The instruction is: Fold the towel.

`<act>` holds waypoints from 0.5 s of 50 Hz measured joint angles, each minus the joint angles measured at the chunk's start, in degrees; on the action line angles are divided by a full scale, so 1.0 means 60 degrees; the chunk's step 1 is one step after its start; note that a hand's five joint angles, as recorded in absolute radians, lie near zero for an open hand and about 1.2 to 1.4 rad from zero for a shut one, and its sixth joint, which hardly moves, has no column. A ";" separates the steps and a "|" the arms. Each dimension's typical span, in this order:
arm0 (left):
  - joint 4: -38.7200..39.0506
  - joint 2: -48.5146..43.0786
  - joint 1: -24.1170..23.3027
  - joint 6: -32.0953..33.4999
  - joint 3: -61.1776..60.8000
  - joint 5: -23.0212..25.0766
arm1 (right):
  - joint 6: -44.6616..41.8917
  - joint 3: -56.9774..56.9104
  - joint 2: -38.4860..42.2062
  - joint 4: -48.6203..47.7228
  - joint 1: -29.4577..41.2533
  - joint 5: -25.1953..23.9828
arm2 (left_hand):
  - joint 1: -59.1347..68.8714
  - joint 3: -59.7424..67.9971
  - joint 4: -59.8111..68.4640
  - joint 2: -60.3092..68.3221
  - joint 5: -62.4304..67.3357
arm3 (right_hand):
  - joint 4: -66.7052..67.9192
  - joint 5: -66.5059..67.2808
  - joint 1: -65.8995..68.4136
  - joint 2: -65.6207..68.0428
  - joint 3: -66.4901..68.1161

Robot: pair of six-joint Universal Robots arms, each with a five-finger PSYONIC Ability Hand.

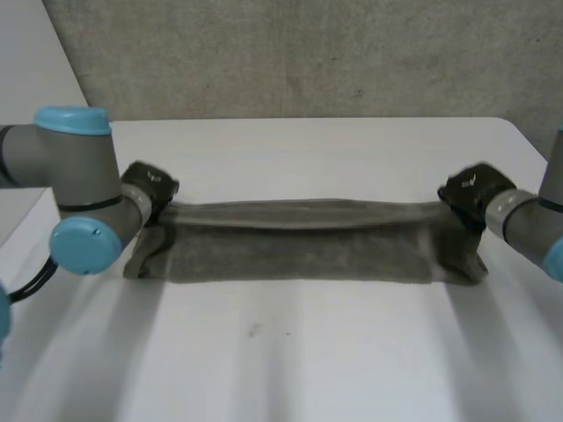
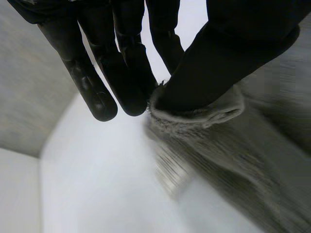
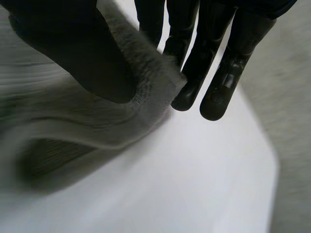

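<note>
Looks mid-fold on the towel (image 1: 299, 246): lies as a long strip mid-counter (image 1: 290, 360), lower layer flat, 12 o'clock edge lifted and pulled taut. Runs 9-to-3 o'clock, one end toward each arm. Pinched at the 9 o'clock corner by left hand (image 1: 149, 186), thumb against near-straight fingers; same pinch at the 3 o'clock corner by right hand (image 1: 475, 192). Left to do, probably: lay held edge down, release, fold short-ways.

The white table (image 1: 299, 360) carries one grey towel (image 1: 299, 255), stretched as a long, narrow band from 9 o'clock to 3 o'clock across its middle. The towel's 6 o'clock part lies flat on the surface, while its 12 o'clock edge is raised. A small dark mark (image 1: 255, 331) sits on the tabletop at 6 o'clock from the towel.
</note>
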 measured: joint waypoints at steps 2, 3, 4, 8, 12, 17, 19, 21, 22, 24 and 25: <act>-0.0243 0.0701 0.0053 -0.0012 -0.1177 -0.0011 | -0.0383 0.0698 -0.0506 0.1174 -0.0045 -0.0083 | 0.0000 0.0001 0.0001 0.0001 0.0000 | 0.0000 0.0005 0.0000 0.0000 0.0000; -0.0318 0.0970 0.0079 -0.0007 -0.1602 -0.0016 | -0.0483 0.0825 -0.0592 0.1388 -0.0057 -0.0100 | 0.0000 0.0001 0.0001 0.0000 0.0000 | 0.0000 0.0005 0.0000 0.0000 0.0000; -0.0402 0.1303 0.0117 0.0004 -0.2119 -0.0018 | -0.0731 0.1098 -0.0780 0.1862 -0.0094 -0.0136 | 0.0001 0.0001 0.0001 0.0000 0.0000 | -0.0002 0.0007 0.0000 0.0000 0.0000; -0.0759 0.2270 0.0280 0.0071 -0.3490 -0.0027 | -0.1613 0.1763 -0.1239 0.2976 -0.0314 -0.0231 | 0.0001 0.0002 0.0001 0.0001 0.0000 | 0.0000 0.0010 0.0000 0.0000 0.0009; -0.1078 0.2541 0.0378 0.0105 -0.3748 -0.0032 | -0.2036 0.1748 -0.1335 0.3141 -0.0453 -0.0248 | 0.0001 0.0002 0.0001 0.0000 0.0000 | 0.0000 0.0011 0.0000 0.0000 0.0043; -0.1178 0.2026 0.0412 0.0109 -0.2759 -0.0004 | -0.2000 0.1021 -0.0995 0.2619 -0.0392 -0.0215 | 0.0001 0.0002 0.0001 0.0000 0.0000 | 0.0000 0.0011 0.0000 0.0000 0.0043; -0.1075 0.1542 0.0394 0.0091 -0.1804 0.0005 | -0.1739 0.0197 -0.0593 0.1964 -0.0214 -0.0156 | 0.0001 0.0002 0.0001 0.0000 0.0000 | 0.0000 0.0010 0.0000 0.0000 0.0043; -0.0859 0.1056 0.0354 0.0060 -0.0733 0.0013 | -0.1414 -0.0572 -0.0271 0.1327 -0.0037 -0.0081 | 0.0001 0.0002 0.0001 0.0000 0.0000 | 0.0002 0.0011 0.0000 0.0005 0.0043; -0.0729 0.0906 0.0336 0.0046 -0.0329 0.0015 | -0.1262 -0.0896 -0.0169 0.1046 0.0029 -0.0041 | 0.0001 0.0005 0.0002 0.0000 0.0000 | 0.0002 0.0011 0.0000 0.0005 0.0043; -0.0288 0.0538 0.0281 0.0000 0.0801 0.0025 | -0.0869 -0.1638 0.0030 0.0347 0.0167 0.0066 | 0.0001 0.0005 0.0002 0.0000 0.0001 | 0.0017 0.0013 0.0000 0.0037 0.0043; -0.0026 0.0388 0.0252 -0.0028 0.1337 0.0027 | -0.0694 -0.1927 0.0089 0.0032 0.0215 0.0124 | 0.0003 0.0005 0.0002 0.0001 0.0000 | 0.0017 0.0013 0.0000 0.0037 0.0043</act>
